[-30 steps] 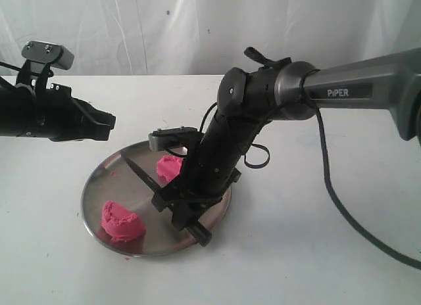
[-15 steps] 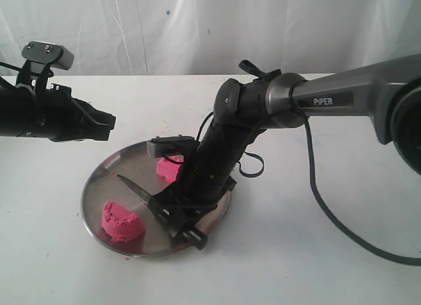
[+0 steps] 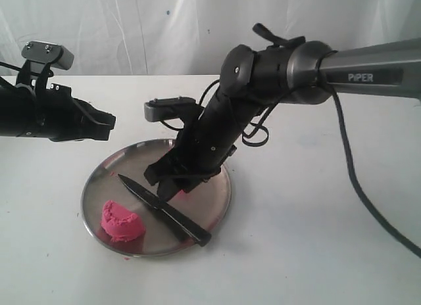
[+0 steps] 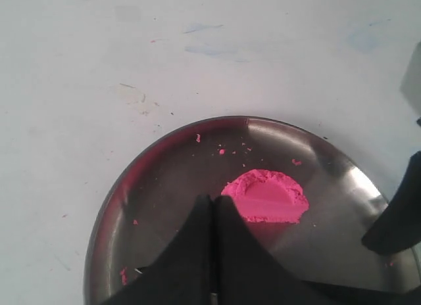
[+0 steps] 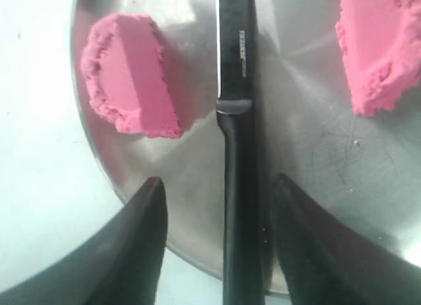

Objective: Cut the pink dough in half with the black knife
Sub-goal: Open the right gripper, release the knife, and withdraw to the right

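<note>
The pink dough lies in two halves on the round steel plate (image 3: 131,164). One half (image 3: 120,221) sits at the plate's front left; the other (image 5: 381,48) is mostly hidden behind the right arm in the exterior view. The black knife (image 3: 164,210) lies flat between them, its handle reaching over the front rim. My right gripper (image 3: 174,180) hovers open above the knife handle (image 5: 238,206), fingers on either side and apart from it. My left gripper (image 3: 110,121) is shut and empty, up in the air left of the plate. Its wrist view looks down on a dough half (image 4: 268,196).
The plate (image 4: 164,187) carries small pink crumbs (image 4: 221,150). It rests on a white table (image 3: 316,239) with a white curtain behind. The right arm's black cable (image 3: 358,200) trails over the table on the right.
My right gripper has opened, let go of the knife and risen. The knife now lies on the plate. The left arm has not moved.
</note>
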Motion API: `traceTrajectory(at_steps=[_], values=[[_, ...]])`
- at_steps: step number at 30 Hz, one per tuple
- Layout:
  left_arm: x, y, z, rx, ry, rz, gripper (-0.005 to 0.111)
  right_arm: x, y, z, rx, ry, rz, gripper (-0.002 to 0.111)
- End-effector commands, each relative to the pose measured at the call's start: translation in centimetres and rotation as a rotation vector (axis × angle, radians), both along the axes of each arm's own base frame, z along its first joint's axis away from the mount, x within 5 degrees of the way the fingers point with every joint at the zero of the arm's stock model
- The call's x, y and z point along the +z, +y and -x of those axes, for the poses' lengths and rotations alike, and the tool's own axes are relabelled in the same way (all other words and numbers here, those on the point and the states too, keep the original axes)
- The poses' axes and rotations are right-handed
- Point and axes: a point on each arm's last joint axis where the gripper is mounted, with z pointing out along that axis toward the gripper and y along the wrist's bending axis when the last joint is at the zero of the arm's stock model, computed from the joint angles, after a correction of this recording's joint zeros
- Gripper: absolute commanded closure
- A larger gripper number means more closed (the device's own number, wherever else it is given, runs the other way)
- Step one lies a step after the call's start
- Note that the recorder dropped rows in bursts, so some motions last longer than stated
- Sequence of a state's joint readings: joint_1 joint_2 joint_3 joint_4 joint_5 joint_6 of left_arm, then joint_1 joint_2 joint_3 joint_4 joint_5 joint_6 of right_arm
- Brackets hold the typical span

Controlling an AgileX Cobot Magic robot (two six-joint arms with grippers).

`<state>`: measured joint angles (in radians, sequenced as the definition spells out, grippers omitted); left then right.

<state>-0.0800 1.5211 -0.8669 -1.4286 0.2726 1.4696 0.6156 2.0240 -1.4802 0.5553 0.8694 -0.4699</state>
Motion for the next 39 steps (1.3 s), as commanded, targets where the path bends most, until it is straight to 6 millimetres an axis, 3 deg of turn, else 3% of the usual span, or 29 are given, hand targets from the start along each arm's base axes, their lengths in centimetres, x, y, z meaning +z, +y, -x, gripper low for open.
traceTrajectory(at_steps=[1,7,13,15,19,32,39], values=[[0.2,0.0,0.2,0.01,-0.001,0.011,0.107,3.4,-0.7,0.4,-0.019,-0.073,-0.047,0.062],[0.1,0.0,0.2,0.009,-0.001,0.009,0.107,6.6,-2.4,2.4,-0.115,-0.196,-0.143,0.081],[0.1,0.0,0.2,0.009,-0.001,0.009,0.107,10.0,-7.6,9.1,-0.223,-0.328,-0.27,0.108],[0.1,0.0,0.2,0.009,-0.001,0.009,0.107,11.3,-9.9,12.2,-0.235,-0.385,-0.311,0.108],[0.1,0.0,0.2,0.009,-0.001,0.009,0.107,12.3,-12.6,16.1,-0.232,-0.448,-0.361,0.108],[0.1,0.0,0.2,0.009,-0.001,0.009,0.107,15.9,-15.5,19.5,-0.254,-0.643,-0.489,0.108],[0.1,0.0,0.2,0.009,-0.001,0.009,0.107,19.1,-18.9,23.6,-0.3,-0.857,-0.649,0.108]])
